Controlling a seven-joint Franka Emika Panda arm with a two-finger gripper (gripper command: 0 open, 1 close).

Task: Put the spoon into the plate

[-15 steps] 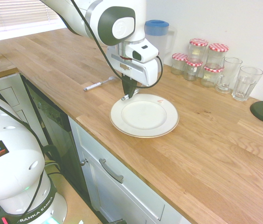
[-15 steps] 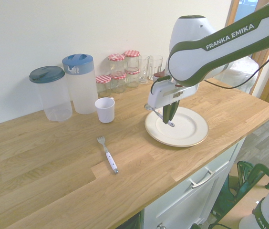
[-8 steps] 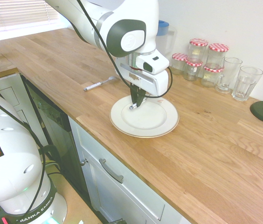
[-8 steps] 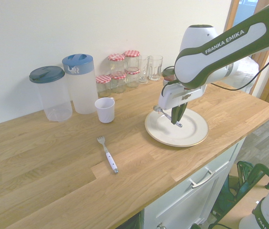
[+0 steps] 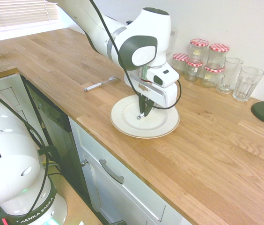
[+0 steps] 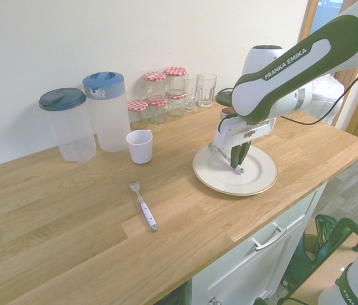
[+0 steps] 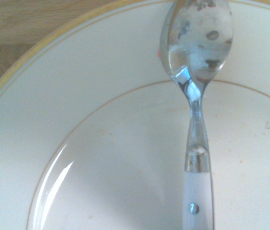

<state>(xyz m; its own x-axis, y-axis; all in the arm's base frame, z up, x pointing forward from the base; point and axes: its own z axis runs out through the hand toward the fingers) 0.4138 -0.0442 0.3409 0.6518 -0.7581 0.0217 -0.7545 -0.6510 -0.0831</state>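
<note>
The spoon (image 6: 217, 151) is a shiny metal one with a pale handle. It hangs tilted, low over the cream-white plate (image 6: 255, 187), with my gripper (image 6: 236, 159) shut on its handle. In the first exterior view the gripper (image 5: 144, 108) points down over the plate (image 5: 167, 127), a little left of its middle, and one end of the spoon (image 5: 140, 116) shows below the fingers. In the wrist view the spoon's bowl (image 7: 197, 43) lies over the broad rim of the plate (image 7: 101, 143) and its handle runs over the centre well. Whether the spoon touches the plate I cannot tell.
A fork (image 6: 143, 204) lies on the wooden counter left of the plate. A white cup (image 6: 140, 146), two lidded plastic jugs (image 6: 106, 111), red-lidded jars (image 5: 202, 61) and glasses (image 5: 246, 82) stand along the wall. The counter's front edge (image 5: 122, 154) runs close by the plate.
My gripper has carried the spoon from the plate's far left rim in over the plate, towards its middle, and lower.
</note>
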